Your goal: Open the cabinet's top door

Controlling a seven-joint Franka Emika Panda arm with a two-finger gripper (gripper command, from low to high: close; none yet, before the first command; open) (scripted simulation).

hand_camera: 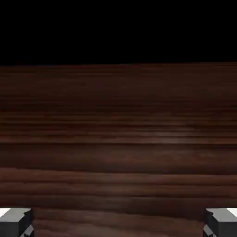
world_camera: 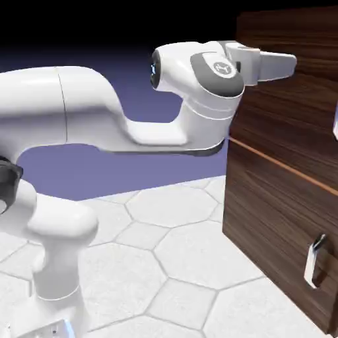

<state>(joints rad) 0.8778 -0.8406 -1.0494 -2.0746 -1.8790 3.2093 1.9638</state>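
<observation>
Exterior view puts the top door (world_camera: 284, 112) above the cabinet's orange seam, its handle (world_camera: 336, 122) by the right edge. Claw (hand_camera: 118, 223)'s wide open; I'd line up with that handle before closing.

Pale tiles (world_camera: 188, 220) pave the floor in large polygons, against a blue-violet backdrop (world_camera: 152, 173) darkening to black.

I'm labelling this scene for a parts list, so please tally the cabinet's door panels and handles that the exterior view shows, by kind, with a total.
Door panels: 2 (upper door, lower door)
Handles: 2 (upper handle, cut off by the picture's edge; lower handle)
Total: 4
</observation>
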